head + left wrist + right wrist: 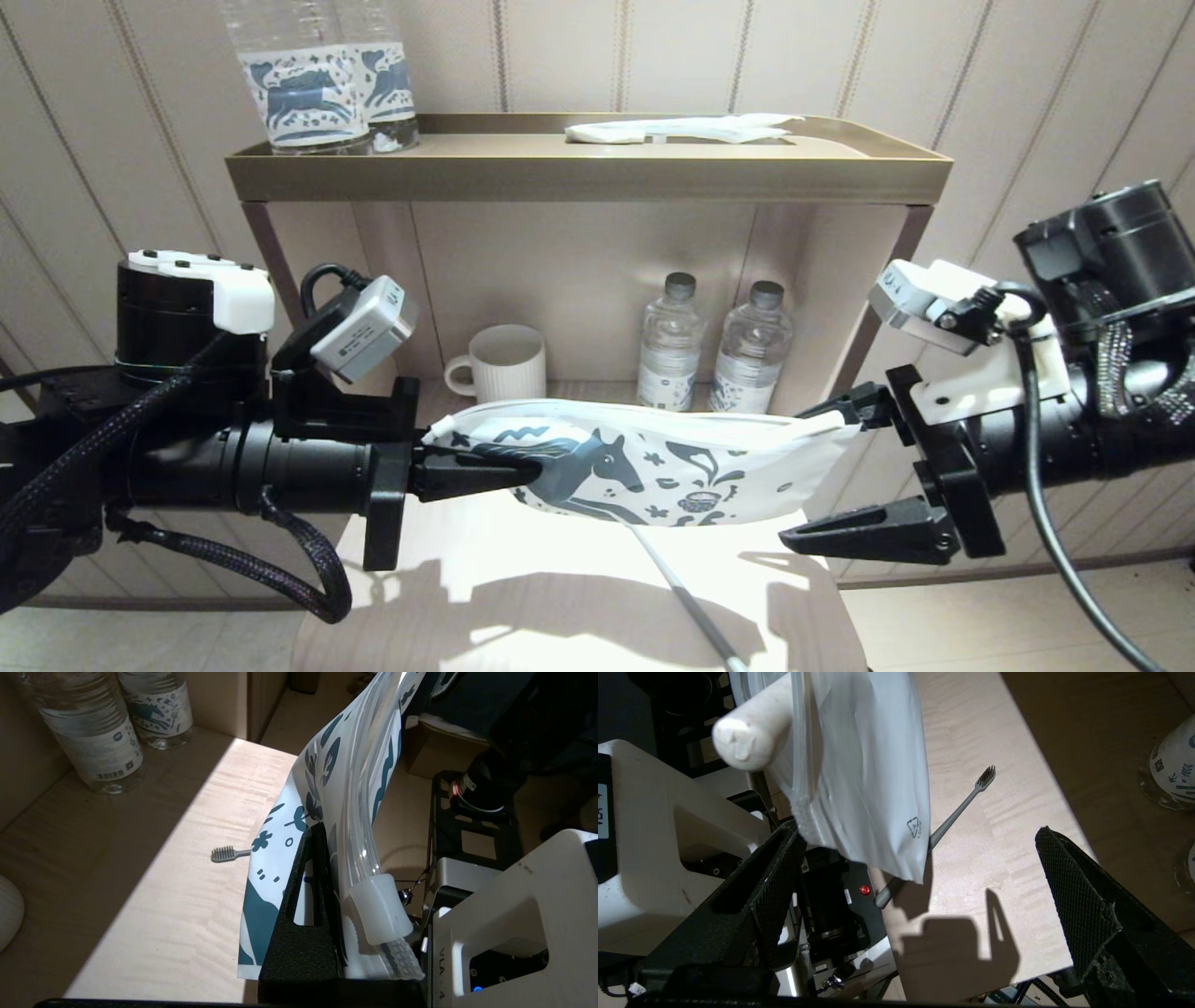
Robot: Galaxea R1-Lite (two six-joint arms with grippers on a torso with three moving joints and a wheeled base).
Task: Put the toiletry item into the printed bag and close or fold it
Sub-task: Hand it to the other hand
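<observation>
The printed bag (pixel 691 462), white with a dark blue horse, hangs level above the small table (pixel 523 597). My left gripper (pixel 499 467) is shut on its left end, and the left wrist view shows the bag (pixel 327 765) pinched between the black fingers (pixel 308 891). My right gripper (pixel 831 476) stands open at the bag's right end, its upper finger close to the bag's corner. The bag's end (pixel 868 765) hangs between the wide-apart fingers (pixel 1069 882). The toothbrush (pixel 686 597) lies on the table under the bag, outside it, with its grey head (pixel 223 854) and handle (pixel 959 809) showing.
Behind the table a shelf unit (pixel 588 173) carries two horse-label bottles (pixel 317 84) and a white packet (pixel 672 129) on top. Its lower shelf holds a white mug (pixel 504 364) and two water bottles (pixel 714 345). The toothbrush handle overhangs the table's front edge.
</observation>
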